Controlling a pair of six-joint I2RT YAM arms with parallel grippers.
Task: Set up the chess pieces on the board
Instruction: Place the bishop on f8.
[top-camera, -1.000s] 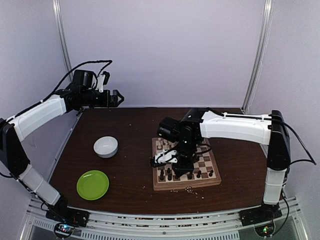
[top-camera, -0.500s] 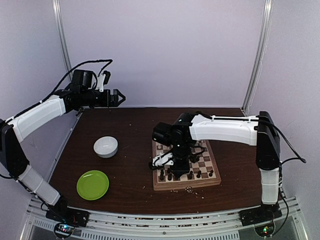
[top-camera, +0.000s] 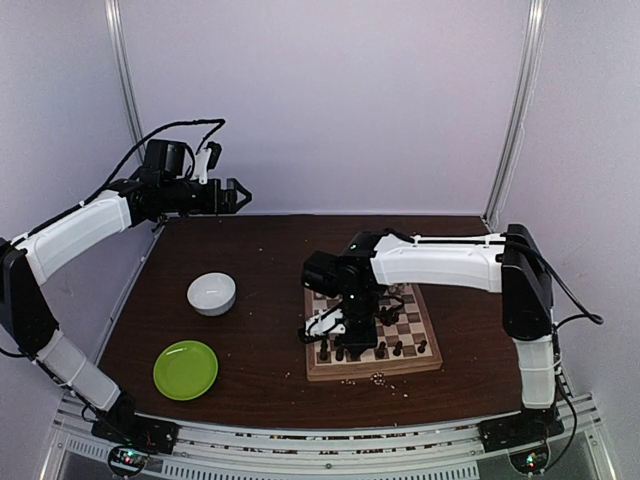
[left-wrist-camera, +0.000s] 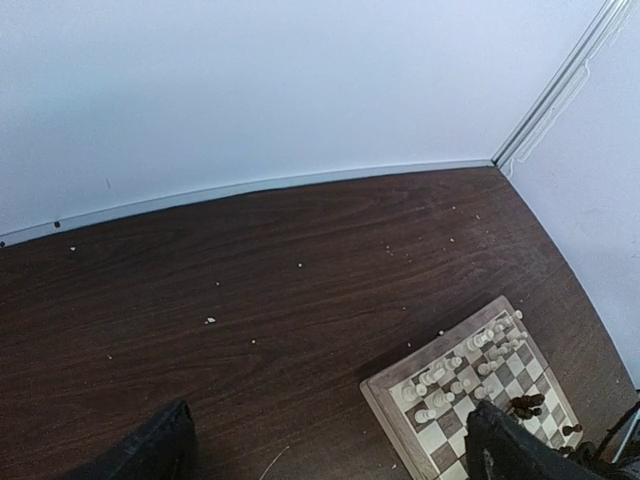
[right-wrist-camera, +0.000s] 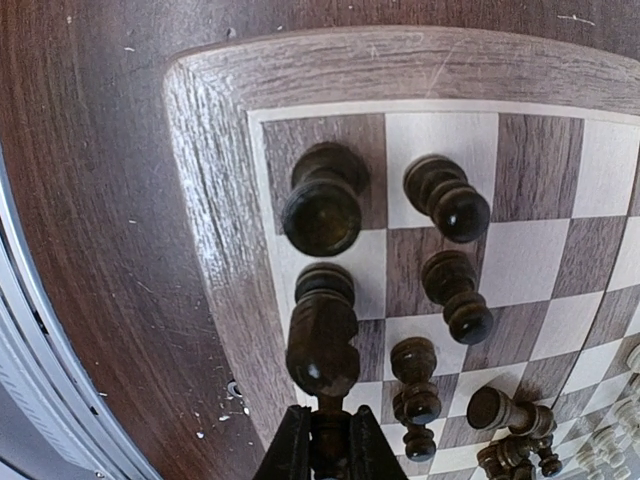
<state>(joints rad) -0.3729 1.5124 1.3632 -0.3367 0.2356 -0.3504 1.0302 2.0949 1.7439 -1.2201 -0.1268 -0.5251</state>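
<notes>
The board (top-camera: 372, 368) lies right of the table's middle, with dark brown pieces (top-camera: 398, 348) on its near rows and cream pieces on the far rows. My right gripper (top-camera: 345, 335) hangs over the board's near left corner. In the right wrist view it (right-wrist-camera: 330, 445) is shut on a dark piece, just beside a dark knight (right-wrist-camera: 322, 340). A dark rook (right-wrist-camera: 322, 205) stands on the corner square, with pawns (right-wrist-camera: 450, 200) beside it. My left gripper (top-camera: 235, 195) is open and empty, high at the back left. Its view shows the board (left-wrist-camera: 390, 400) and the cream pieces (left-wrist-camera: 450, 370).
A white bowl (top-camera: 212, 293) and a round green plate (top-camera: 186, 369) sit on the left half of the table. Pale crumbs (top-camera: 380, 378) lie by the board's near edge and are scattered over the dark tabletop (left-wrist-camera: 210, 320). White walls close in the back and sides.
My right arm has swung left and its gripper has shifted toward the board's near left corner. The left arm has not moved.
</notes>
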